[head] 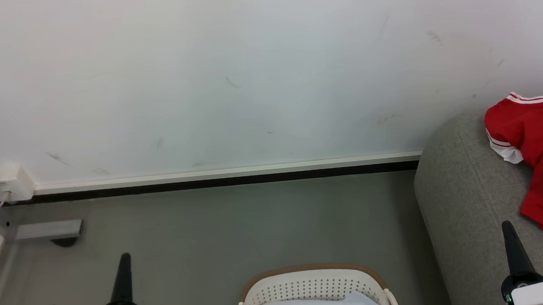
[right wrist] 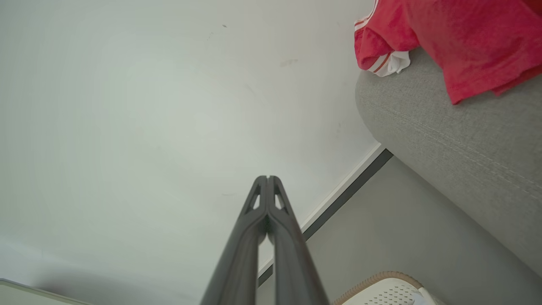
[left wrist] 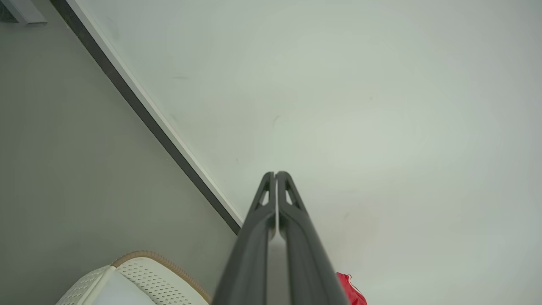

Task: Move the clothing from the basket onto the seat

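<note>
Both claws are pinched fully shut with nothing in them. My left claw points up toward the wall, its two dark fingers pressed together along their tips over bare grey floor. My right claw stands the same way, fingers closed tip to tip.

The red clothing is on the grey seat, ahead of the right claw and off to its right. It is a crumpled heap with white striped trim at the top, and one red flap hangs down toward the claw. The flap's lower edge is near the fingertip but not touching it. In the head view the right claw's tip shows against the rounded left side of the seat.

The basket sits on the floor between the two claws, lower in the head view than both tips. It is to the right of the left claw and to the left of the right one. I see something pale and flat inside it, but I cannot tell what it is. A white box sits low on the wall, ahead and to the left of the left claw.
</note>
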Tool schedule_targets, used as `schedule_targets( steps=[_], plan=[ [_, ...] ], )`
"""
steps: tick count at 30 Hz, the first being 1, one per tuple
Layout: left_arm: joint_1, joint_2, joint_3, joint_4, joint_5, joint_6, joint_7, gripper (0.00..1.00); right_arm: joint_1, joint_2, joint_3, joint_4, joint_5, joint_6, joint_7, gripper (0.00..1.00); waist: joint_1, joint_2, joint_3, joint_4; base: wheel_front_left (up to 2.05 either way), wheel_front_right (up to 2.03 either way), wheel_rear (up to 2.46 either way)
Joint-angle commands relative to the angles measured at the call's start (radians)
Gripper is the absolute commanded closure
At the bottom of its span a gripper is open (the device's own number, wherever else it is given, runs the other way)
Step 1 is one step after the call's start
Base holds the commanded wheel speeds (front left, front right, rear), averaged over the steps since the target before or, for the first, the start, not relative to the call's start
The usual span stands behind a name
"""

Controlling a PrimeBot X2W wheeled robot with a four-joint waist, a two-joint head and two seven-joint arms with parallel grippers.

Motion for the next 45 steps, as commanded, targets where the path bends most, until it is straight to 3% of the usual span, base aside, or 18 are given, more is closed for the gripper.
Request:
schedule_targets(
  steps=[1,45],
  plan=[
    [-0.019,0.008,0.005,-0.014,-0.035,-0.006,0.008,1.0,-0.023,-0.004,-0.008,-0.004,0.033,-0.001,0.008,1.0,0.0,-0.0001,0.0,0.001,0.0,0.0,0.0],
    [-0.028,0.011,0.028,-0.04,-0.393,-0.015,0.106,1.0,-0.041,-0.01,-0.037,0.01,0.383,-0.002,0.081,1.0,0.0,-0.0001,-0.008,0.012,0.0,0.0,0.0]
  ],
)
